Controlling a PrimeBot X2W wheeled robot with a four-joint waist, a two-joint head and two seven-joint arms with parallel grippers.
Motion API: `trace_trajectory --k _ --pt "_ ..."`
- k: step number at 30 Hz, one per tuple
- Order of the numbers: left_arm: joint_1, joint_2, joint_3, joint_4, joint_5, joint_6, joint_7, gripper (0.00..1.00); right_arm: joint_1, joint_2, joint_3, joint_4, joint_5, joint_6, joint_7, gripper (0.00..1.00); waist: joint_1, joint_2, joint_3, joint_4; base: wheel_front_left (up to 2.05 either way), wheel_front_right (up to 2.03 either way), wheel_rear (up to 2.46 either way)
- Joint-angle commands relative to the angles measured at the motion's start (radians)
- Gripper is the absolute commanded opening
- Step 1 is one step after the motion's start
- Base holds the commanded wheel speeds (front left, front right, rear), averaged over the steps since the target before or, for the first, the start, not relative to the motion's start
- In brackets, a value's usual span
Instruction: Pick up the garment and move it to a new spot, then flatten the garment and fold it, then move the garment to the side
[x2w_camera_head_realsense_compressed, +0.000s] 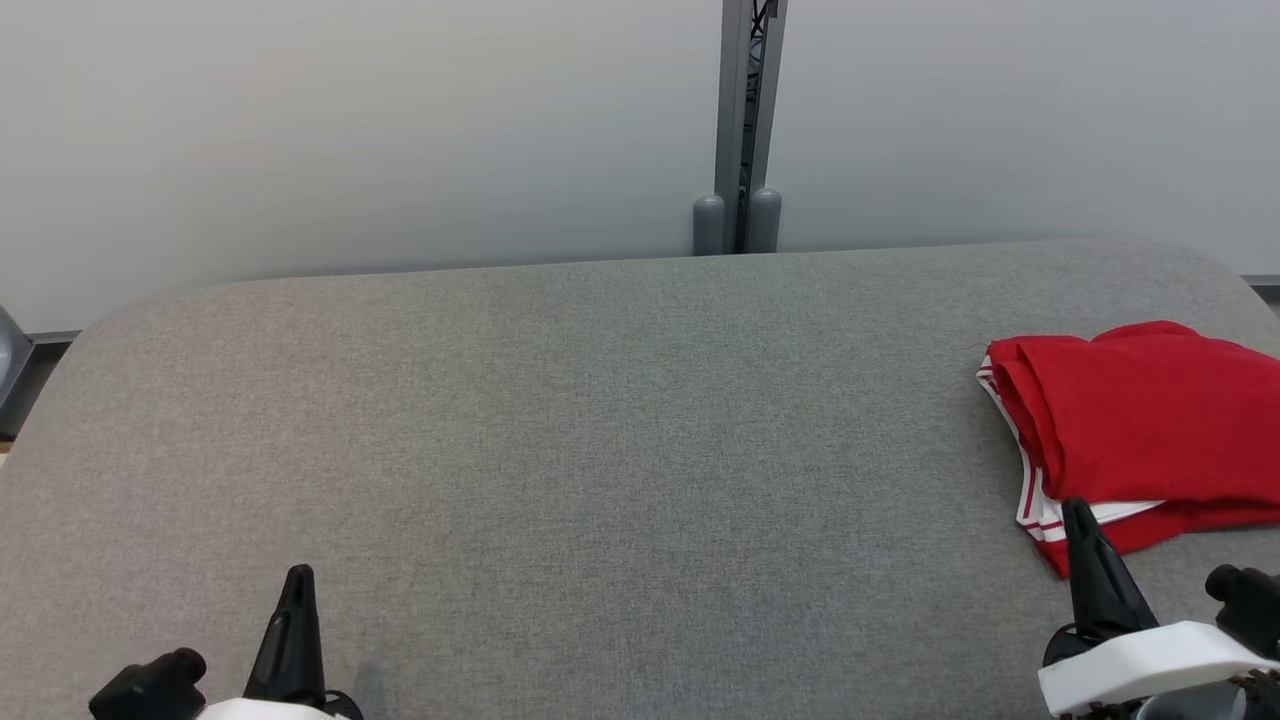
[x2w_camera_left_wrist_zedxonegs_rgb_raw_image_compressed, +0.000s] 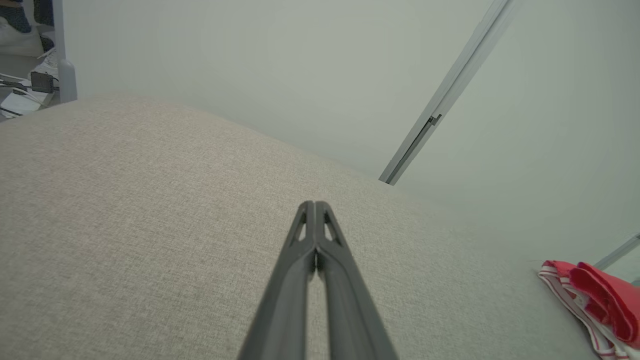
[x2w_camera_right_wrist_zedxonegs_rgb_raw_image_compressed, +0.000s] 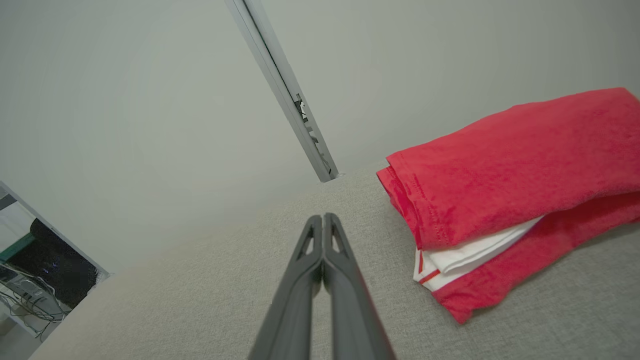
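At the lower left, the left pincer (x2w_camera_head_realsense_compressed: 297, 580) sits over bare worktop (x2w_camera_head_realsense_compressed: 600, 450), its two dark fingers pressed together with nothing between them. Behind the middle of the grey, cloth-covered worktop a grey post (x2w_camera_head_realsense_compressed: 742, 120) stands against a pale wall (x2w_camera_head_realsense_compressed: 350, 130). At the right side lies the garment (x2w_camera_head_realsense_compressed: 1130, 420), red and folded, with white, red-striped trim showing at its near left edge. The right pincer (x2w_camera_head_realsense_compressed: 1080, 512) is likewise closed and empty; its wrist view shows the tips just left of the garment, not touching it.
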Motion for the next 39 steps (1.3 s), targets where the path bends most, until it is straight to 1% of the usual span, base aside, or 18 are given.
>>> trace_trajectory --k 1,16,17,39 --pt "-0.039 0.007 0.007 -0.015 -0.046 -0.007 0.009 0.00 -0.030 -0.005 -0.011 -0.013 0.044 0.000 0.011 0.00 0.0000 0.0000 0.000 0.000 0.00 0.00 0.00" --pt "-0.074 0.009 0.020 -0.010 -0.272 -0.014 0.067 0.00 -0.044 0.007 -0.042 -0.012 0.257 0.000 0.071 0.00 0.0000 0.0000 0.005 0.001 0.00 0.00 0.00" --pt "-0.074 0.009 0.020 -0.010 -0.272 -0.014 0.067 0.00 -0.044 0.007 -0.042 -0.012 0.257 0.000 0.071 0.00 0.0000 0.0000 0.005 0.001 0.00 0.00 0.00" --pt "-0.115 0.011 0.036 -0.002 -0.546 -0.023 0.138 0.00 -0.059 0.021 -0.081 -0.009 0.513 0.000 0.143 0.00 0.0000 0.0000 0.011 0.003 0.00 0.00 0.00"
